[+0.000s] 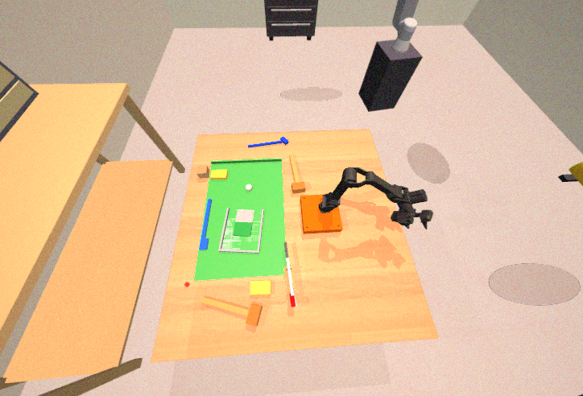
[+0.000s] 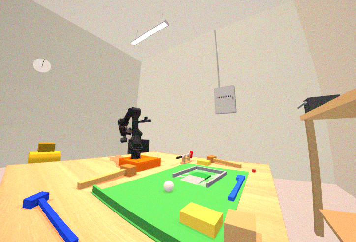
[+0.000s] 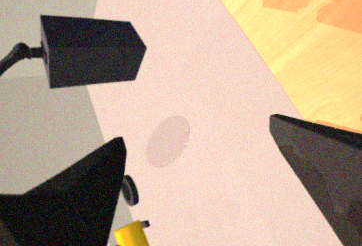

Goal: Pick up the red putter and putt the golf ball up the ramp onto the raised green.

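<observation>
The red putter, with a red head (image 1: pixel 293 300) (image 2: pixel 191 154), white shaft (image 1: pixel 289 273) and dark grip (image 1: pixel 286 249) (image 2: pixel 179 157), rests on a small wooden stand beside the mat's edge. The white golf ball (image 1: pixel 249 187) (image 2: pixel 168 186) lies on the green mat (image 1: pixel 245 266) (image 2: pixel 137 196). The pale ramp (image 1: pixel 244 215) (image 2: pixel 192 178) faces the ball and leads to the raised green (image 1: pixel 242 228) (image 2: pixel 201 174), with grey rails around them. My gripper (image 1: pixel 417 226) (image 3: pixel 197 133) is open and empty, raised beyond the table's right edge in the top view, far from the putter.
A blue mallet (image 1: pixel 266 143) (image 2: pixel 54 219), two wooden mallets (image 1: pixel 296 177) (image 1: pixel 235 308), yellow blocks (image 1: pixel 218 174) (image 1: pixel 260 287), a tan block (image 1: pixel 203 172), a blue L-shaped bar (image 1: pixel 205 224) (image 2: pixel 236 188) and a tiny red cube (image 1: pixel 187 283) (image 2: pixel 253 170) lie around. The arm stands on an orange base (image 1: pixel 311 221).
</observation>
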